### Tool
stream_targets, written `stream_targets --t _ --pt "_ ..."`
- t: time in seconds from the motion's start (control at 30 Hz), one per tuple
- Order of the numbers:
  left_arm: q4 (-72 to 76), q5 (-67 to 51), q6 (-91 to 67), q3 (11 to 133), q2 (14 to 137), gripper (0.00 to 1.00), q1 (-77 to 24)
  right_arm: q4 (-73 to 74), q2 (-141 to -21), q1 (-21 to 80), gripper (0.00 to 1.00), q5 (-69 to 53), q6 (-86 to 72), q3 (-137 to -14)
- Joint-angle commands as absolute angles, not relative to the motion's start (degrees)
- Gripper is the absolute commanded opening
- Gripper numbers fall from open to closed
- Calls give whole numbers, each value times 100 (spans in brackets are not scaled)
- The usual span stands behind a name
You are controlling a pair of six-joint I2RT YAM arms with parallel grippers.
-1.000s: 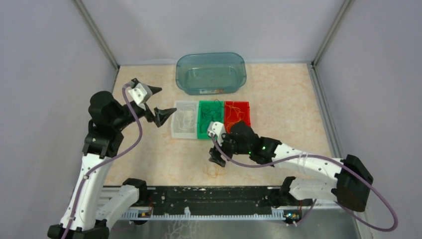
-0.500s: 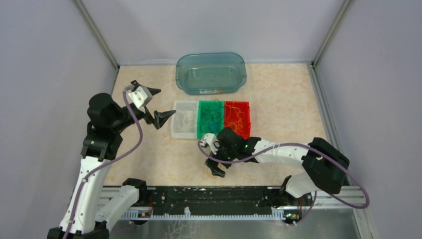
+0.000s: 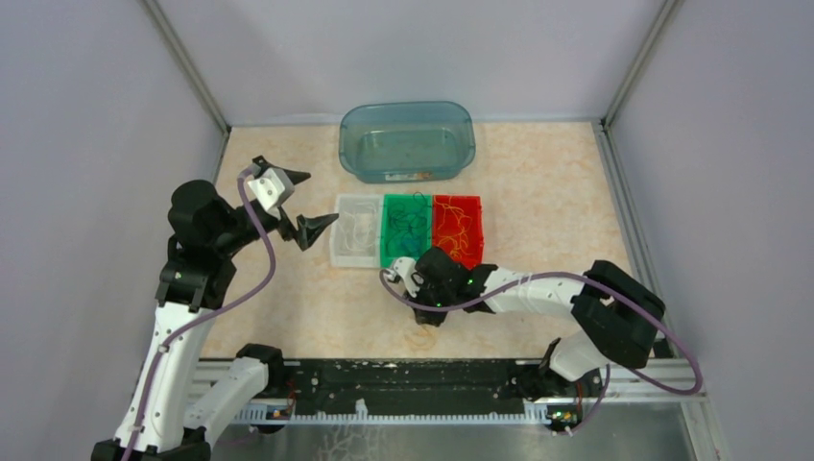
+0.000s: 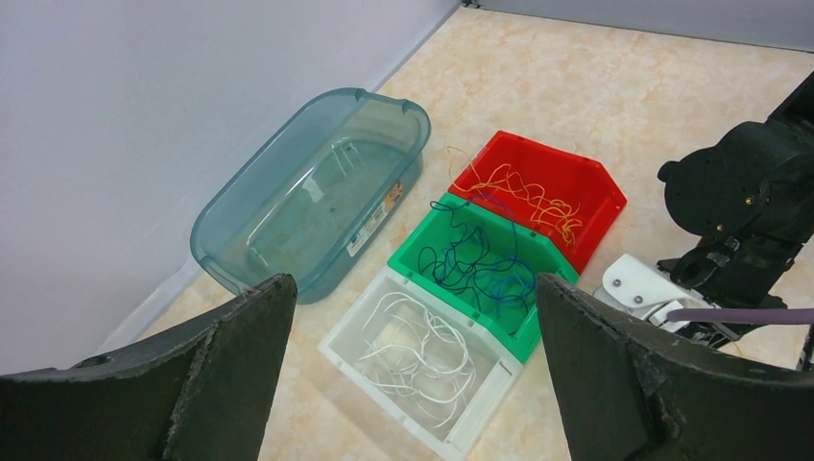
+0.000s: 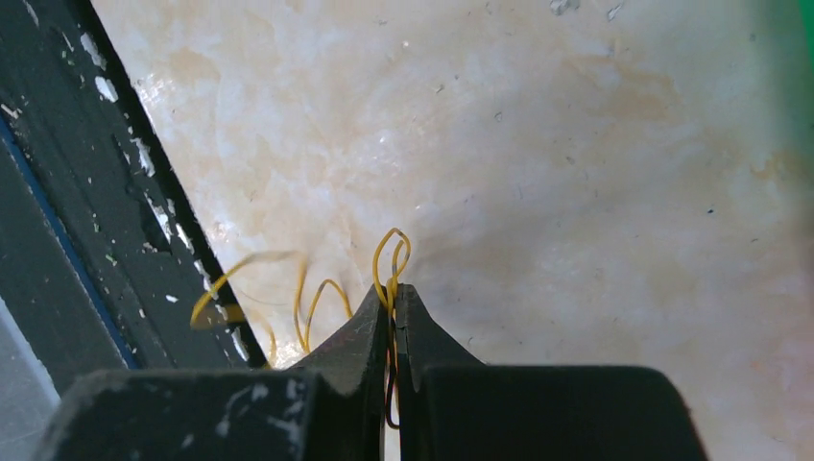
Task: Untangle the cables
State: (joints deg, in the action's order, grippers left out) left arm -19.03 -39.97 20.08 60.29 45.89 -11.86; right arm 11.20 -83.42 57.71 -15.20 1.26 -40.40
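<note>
right claw [image 5: 394,291] tips hidden under its wrist from above, yellow cable [image 5: 392,231] — left loop blurred, end lost between fingers [image 5: 355,336]

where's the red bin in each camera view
Top external: red bin near the centre, right of the green bin.
Left wrist: red bin right of centre, above and right of the green bin.
Right wrist: not in it.
Shared landmark: the green bin, side by side with it in both.

Robotics lab test cell, plain lilac walls [image 3: 86,96], metal corner posts [image 3: 185,62], marbled tabletop [image 3: 547,182], colour-coded bins [image 3: 457,198]
</note>
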Motion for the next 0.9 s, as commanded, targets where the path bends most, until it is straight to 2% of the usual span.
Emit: stream_targets --t 0.0,0.3,0.47,0.67,0.87 --pt "-1930 -4059 2069 6088 4520 100 -1178 1052 -8056 5837 0 -1246 66 -4415" --pt "-1997 -3959 2000 6143 4628 100 -1178 1353 -6938 5407 0 -815 25 -4918" --pt "-1995 -3821 1991 6195 4708 100 -1178 1349 -6281 4721 0 -327 104 -5198" --pt "-2119 -3505 1980 6218 4784 100 -1178 1316 -6308 3566 0 22 -64 -5517" --pt "-2113 -3303 1907 6242 4818 100 -1178 866 -6804 3073 0 302 -111 -5420"
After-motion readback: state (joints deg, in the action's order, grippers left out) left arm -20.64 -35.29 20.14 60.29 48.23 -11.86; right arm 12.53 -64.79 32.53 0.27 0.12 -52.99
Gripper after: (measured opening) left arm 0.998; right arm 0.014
